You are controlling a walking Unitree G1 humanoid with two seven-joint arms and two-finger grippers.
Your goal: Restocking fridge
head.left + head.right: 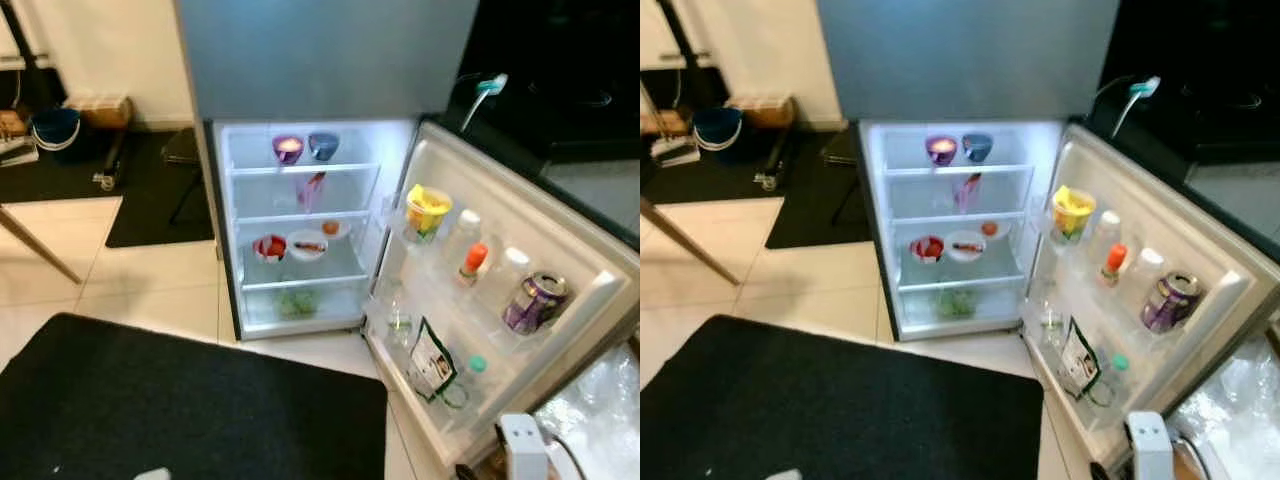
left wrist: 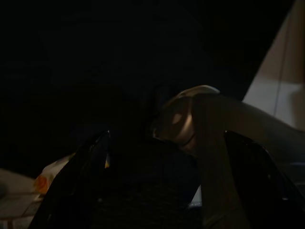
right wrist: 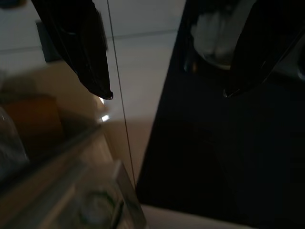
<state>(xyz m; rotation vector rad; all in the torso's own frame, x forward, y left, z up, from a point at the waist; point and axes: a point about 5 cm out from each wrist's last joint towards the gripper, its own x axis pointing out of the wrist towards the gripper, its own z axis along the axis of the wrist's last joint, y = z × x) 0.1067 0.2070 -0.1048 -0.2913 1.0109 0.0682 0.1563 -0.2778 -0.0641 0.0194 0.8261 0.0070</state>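
The fridge [image 1: 300, 230] stands ahead with its lower compartment lit and its door [image 1: 590, 300] swung open to the right. A purple bowl [image 1: 288, 149] and a blue bowl [image 1: 323, 146] sit on the top shelf. Lower down are a red bowl [image 1: 269, 247] and a white bowl [image 1: 307, 244], with greens [image 1: 297, 300] in the drawer. The door racks hold a yellow cup [image 1: 426, 212], an orange-capped bottle [image 1: 473, 262], a purple can [image 1: 535, 302] and a pouch [image 1: 432, 362]. My right gripper [image 3: 167, 94] hangs open over floor and mat, holding nothing. My left gripper [image 2: 167, 136] is open in deep shade.
A black mat [image 1: 180, 410] covers the floor in front of me. A wooden table leg [image 1: 40, 248] and a blue bucket [image 1: 55, 128] are on the left. At lower right, a white device [image 1: 525, 445] sits beside a clear plastic bag [image 1: 600, 410]. A dark counter [image 1: 560, 90] runs behind the door.
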